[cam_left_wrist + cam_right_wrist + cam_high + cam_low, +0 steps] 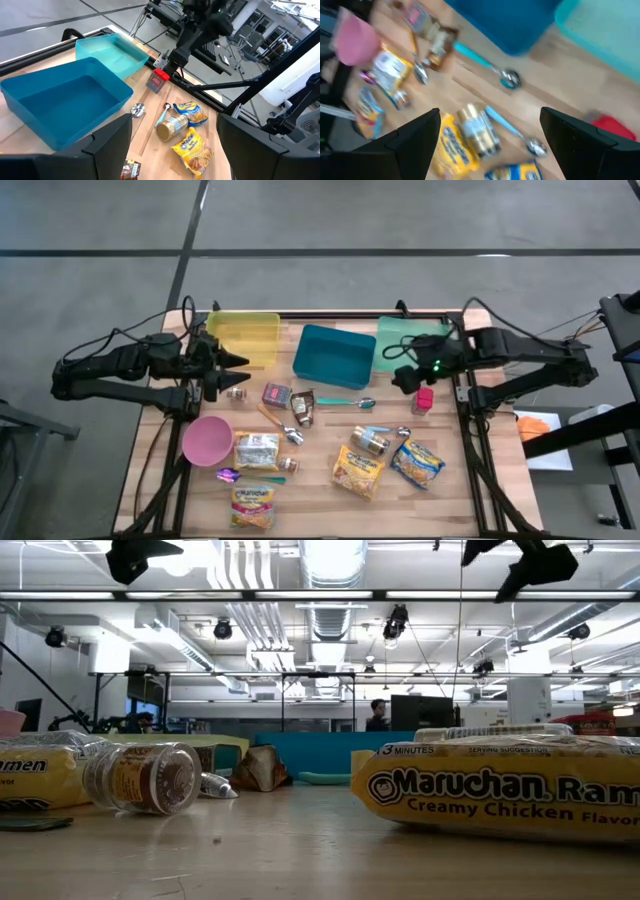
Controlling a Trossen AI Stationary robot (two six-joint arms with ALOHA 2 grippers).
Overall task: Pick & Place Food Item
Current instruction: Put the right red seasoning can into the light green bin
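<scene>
Ramen packets and a jar are lying on the worktop, ungrasped. Left gripper is hovering beside the yellow bin, fingers apart. Right gripper is hovering near the green bin, fingers apart.

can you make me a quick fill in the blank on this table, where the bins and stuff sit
1. Of the three bins along the far edge, the dark teal bin sits in the ______.
2. The bin nearest the left gripper is coloured ______.
3. The pink bowl lies on the ______ arm's side of the table.
4. Both grippers hang above the table with their jaws ______; the right gripper is near the green bin.

Missing words: middle; yellow; left; open
</scene>
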